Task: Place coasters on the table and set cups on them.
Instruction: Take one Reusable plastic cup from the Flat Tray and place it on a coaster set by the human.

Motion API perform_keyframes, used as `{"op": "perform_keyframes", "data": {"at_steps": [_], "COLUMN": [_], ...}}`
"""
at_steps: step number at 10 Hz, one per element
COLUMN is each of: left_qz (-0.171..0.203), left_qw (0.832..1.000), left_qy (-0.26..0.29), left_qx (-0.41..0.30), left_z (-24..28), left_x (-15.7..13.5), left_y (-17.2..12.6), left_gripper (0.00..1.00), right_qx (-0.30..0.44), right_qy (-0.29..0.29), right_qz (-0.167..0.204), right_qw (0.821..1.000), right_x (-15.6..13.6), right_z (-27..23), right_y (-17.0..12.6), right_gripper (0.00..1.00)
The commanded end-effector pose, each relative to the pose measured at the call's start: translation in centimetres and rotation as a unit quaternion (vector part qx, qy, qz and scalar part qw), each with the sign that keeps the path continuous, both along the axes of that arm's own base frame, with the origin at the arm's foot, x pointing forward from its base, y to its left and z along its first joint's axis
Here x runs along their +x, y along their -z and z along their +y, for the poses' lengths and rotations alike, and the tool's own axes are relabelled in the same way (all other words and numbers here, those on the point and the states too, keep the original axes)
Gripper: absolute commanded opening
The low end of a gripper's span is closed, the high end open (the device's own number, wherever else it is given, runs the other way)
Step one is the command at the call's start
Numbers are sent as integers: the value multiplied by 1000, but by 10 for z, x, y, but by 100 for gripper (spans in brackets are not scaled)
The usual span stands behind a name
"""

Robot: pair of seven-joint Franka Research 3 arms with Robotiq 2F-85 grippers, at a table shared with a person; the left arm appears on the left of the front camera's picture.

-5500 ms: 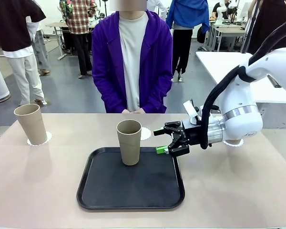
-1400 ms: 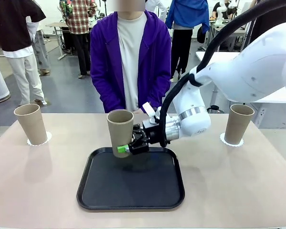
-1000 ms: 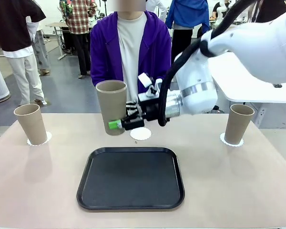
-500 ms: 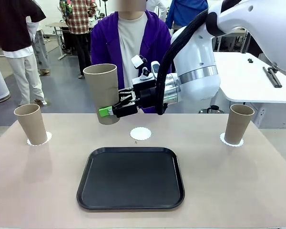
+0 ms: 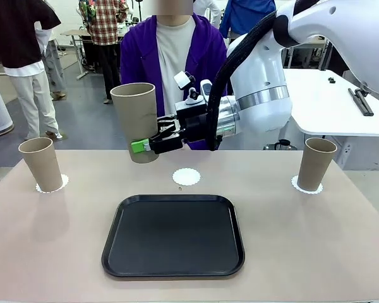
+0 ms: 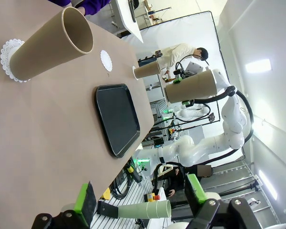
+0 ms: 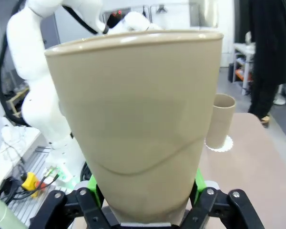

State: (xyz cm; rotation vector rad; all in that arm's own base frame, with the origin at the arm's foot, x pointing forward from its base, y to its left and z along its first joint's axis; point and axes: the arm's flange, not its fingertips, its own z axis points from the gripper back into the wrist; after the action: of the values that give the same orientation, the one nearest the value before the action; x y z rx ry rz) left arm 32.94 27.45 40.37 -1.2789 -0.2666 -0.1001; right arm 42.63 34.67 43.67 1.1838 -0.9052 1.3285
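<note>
Khaki-tan and matte, the tall tapered held cup point(image 5: 136, 120) hangs in the air above the far edge of the beige-topped table point(image 5: 316, 240), clamped low on its wall by the right gripper point(image 5: 145, 145). Its long axis stands nearly upright, leaning slightly, mouth up and narrow base down. The green pads press the lower part of the cup from both sides, and in the right wrist view the cup point(image 7: 138, 119) rises straight up between the black fingers point(image 7: 81, 207), with the faint ridge line curving across its middle.

On the table below and a little to the right of the held cup lies a small round white doily coaster point(image 5: 186, 176), bare, near the far edge at the middle. Just on the robot's side of it sits the black square tray point(image 5: 174, 237) with rounded corners.

A second tan cup point(image 5: 42, 163) stands upright, mouth up, on a lacy white coaster point(image 5: 61, 184) near the far left corner. A third tan cup point(image 5: 315, 163) stands upright on its own white coaster point(image 5: 297, 185) near the far right corner.

A person in a purple hooded jacket point(image 5: 205, 69) stands behind the far edge.

In the left wrist view the left gripper point(image 6: 140, 198) has its green-padded fingers spread wide with nothing between them, hanging well apart from the left-corner cup point(image 6: 50, 45).
</note>
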Motion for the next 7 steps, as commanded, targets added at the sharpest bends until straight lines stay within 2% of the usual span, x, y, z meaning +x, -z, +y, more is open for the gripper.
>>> {"op": "perform_keyframes", "data": {"at_steps": [1, 3, 4, 7], "left_qz": [-2, -2, -2, -2], "left_qw": [1000, 1000, 1000, 1000], "left_qy": [-2, -2, -2, -2], "left_qx": [-4, -4, -4, -4], "left_z": [0, 0, 0, 0], "left_x": [0, 0, 0, 0], "left_y": [-3, -3, -3, -3], "left_gripper": [100, 100, 100, 100], "right_qx": [33, 56, 59, 43], "right_qy": [31, 70, 100, 124], "right_qz": [-2, -15, -11, 6], "right_qw": [999, 996, 993, 991], "right_x": [31, 66, 86, 123], "right_z": [-48, -102, -128, -156], "right_y": [-3, -1, 7, 38], "right_gripper": [81, 81, 81, 81]}}
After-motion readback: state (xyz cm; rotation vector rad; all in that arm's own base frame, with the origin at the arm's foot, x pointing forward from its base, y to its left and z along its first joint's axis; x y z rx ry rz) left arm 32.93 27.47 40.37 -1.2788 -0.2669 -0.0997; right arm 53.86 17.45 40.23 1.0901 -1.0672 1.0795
